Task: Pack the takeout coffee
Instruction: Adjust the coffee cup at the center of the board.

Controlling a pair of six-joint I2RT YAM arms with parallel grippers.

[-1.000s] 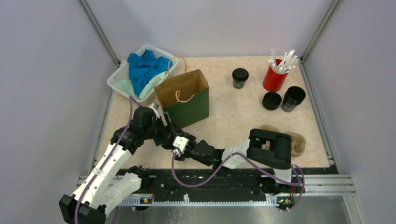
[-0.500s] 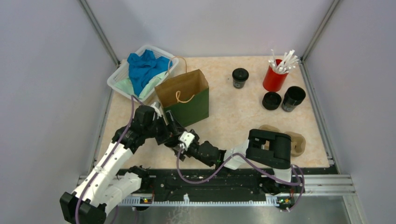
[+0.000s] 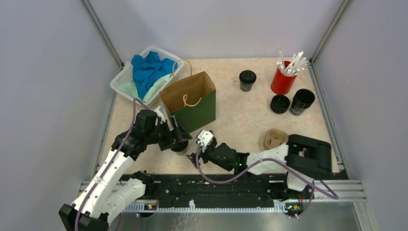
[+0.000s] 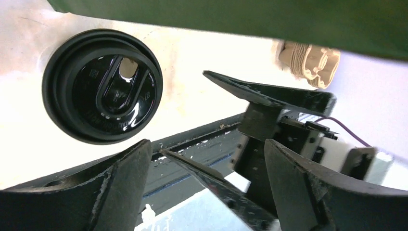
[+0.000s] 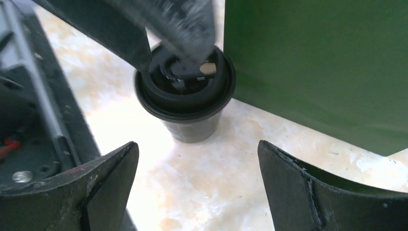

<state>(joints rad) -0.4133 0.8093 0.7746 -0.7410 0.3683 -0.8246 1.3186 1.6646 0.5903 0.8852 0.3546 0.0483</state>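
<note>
Top external view: my left gripper and right gripper sit close together in front of the green paper bag, which stands upright with its mouth open. One lidded black cup stands on the table by the bag's near face, between the two grippers.

Left wrist: my left jaws are spread wide with nothing held. The cup's lid lies off to the side of one finger, not in the gap.

Right wrist: my right jaws are also spread wide and empty. The cup stands upright ahead of the fingertips, just beside the bag's green wall. A dark blurred finger of the other gripper hangs over its lid; whether it touches, I cannot tell.

Elsewhere on the table:
- A second lidded cup stands well back, right of the bag.
- Two more black cups stand near the red cup of white sticks.
- The tan carrier lies near my right arm.
- A white basket of cloths sits behind the bag.
</note>
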